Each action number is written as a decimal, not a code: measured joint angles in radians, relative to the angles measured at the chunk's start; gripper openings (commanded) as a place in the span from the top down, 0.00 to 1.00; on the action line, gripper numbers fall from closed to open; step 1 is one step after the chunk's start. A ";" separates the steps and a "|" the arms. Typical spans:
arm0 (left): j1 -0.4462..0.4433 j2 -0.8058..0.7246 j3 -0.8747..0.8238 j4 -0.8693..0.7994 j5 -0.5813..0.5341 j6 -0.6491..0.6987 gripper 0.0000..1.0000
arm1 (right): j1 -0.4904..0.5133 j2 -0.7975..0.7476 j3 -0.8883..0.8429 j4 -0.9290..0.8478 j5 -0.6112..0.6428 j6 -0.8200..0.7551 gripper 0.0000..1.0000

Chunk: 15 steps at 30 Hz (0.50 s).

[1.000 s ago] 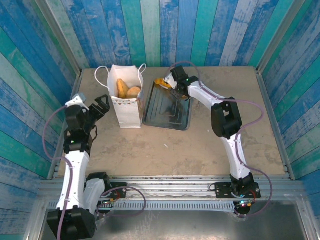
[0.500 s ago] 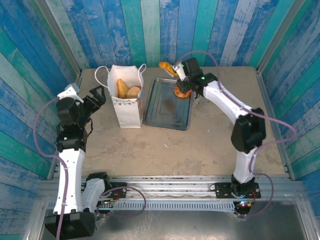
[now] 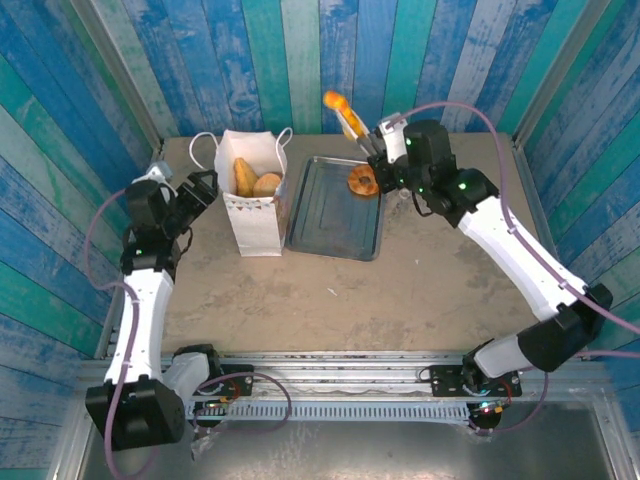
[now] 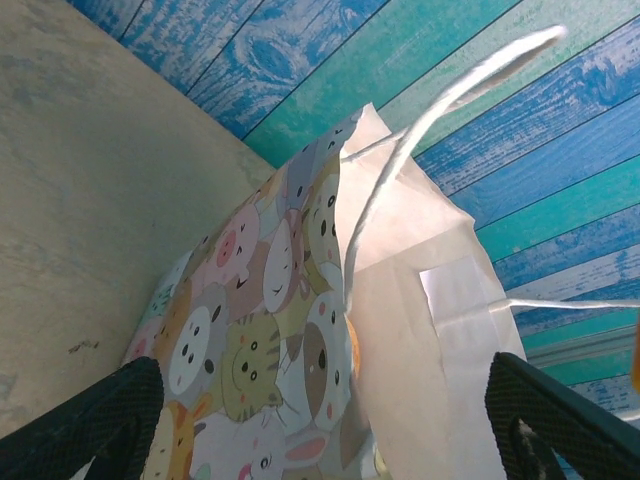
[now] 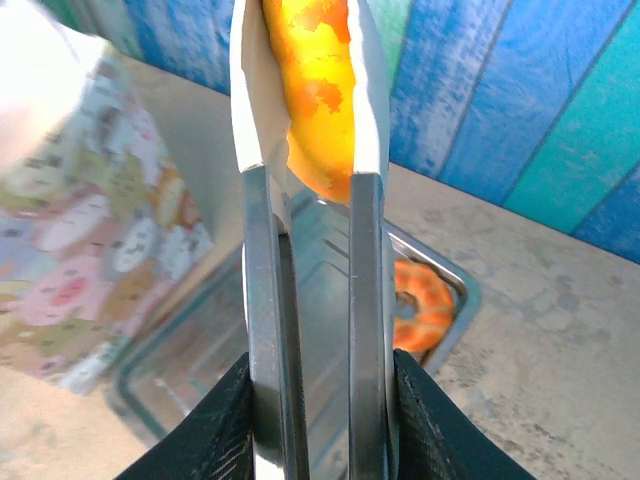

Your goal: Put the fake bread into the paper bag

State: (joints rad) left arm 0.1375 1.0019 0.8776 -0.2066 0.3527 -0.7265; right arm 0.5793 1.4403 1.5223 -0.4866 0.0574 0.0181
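Fake bread (image 3: 340, 106), one elongated glossy pastry, yellow with darker orange patches, is pinched between the tips of tongs held by the right gripper (image 3: 350, 125). It is held aloft at the upper centre of the top view, past the far edge of the grey tray (image 3: 330, 225). A ring doughnut (image 3: 362, 181) lies in the tray's upper right corner. Two golden pastries (image 3: 255, 180) sit inside the white paper bag (image 3: 255, 225), which stands on the bench (image 3: 300, 290) just left of the tray. The left gripper (image 3: 197, 190), jaws spread wide, is at the bag's left, apart from it.

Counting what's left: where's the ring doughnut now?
The ring doughnut lies in the far right corner of the grey tray in the top view, right of the paper bag.
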 measured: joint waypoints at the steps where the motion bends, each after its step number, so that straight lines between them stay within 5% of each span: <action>1: 0.000 0.015 0.000 0.015 0.008 -0.006 0.18 | 0.020 -0.018 0.000 -0.004 -0.004 0.006 0.70; 15: 0.000 0.161 0.023 0.180 0.109 -0.061 0.45 | 0.283 -0.026 0.139 -0.019 -0.116 0.072 0.70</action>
State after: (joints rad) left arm 0.1375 1.1633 0.9001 -0.0265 0.4622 -0.7879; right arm 0.8619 1.4143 1.6615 -0.5060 -0.0582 0.0898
